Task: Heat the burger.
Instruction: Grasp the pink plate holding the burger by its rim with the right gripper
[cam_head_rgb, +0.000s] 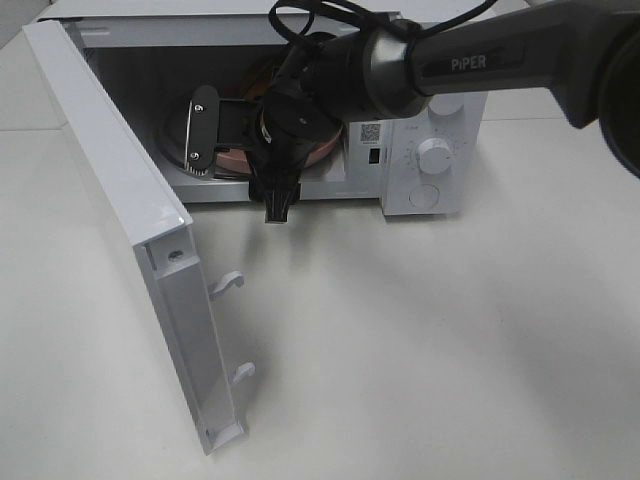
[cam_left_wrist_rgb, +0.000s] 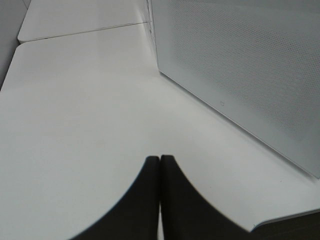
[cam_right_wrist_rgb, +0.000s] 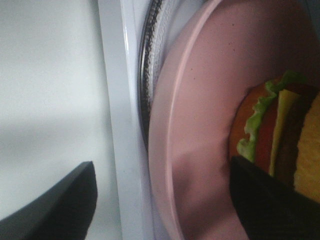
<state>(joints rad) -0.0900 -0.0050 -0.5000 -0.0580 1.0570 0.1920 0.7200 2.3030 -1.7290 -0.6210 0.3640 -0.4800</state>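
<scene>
The burger (cam_right_wrist_rgb: 272, 135) lies on a pink plate (cam_right_wrist_rgb: 210, 75) inside the open white microwave (cam_head_rgb: 420, 120). In the right wrist view I see its lettuce, cheese, tomato and bun from the side. My right gripper (cam_right_wrist_rgb: 162, 165) is open, with one finger on each side of the plate's near rim at the oven mouth. In the exterior view the gripper (cam_head_rgb: 272, 178) and arm hide the burger; only bits of the plate (cam_head_rgb: 232, 157) show. My left gripper (cam_left_wrist_rgb: 160, 165) is shut and empty over the bare table, beside the microwave's perforated side wall (cam_left_wrist_rgb: 240, 65).
The microwave door (cam_head_rgb: 120, 200) stands wide open to the left, with two latch hooks (cam_head_rgb: 228, 284) sticking out. The control panel with two knobs (cam_head_rgb: 433, 158) is on the right. A glass turntable (cam_right_wrist_rgb: 149, 65) lies under the plate.
</scene>
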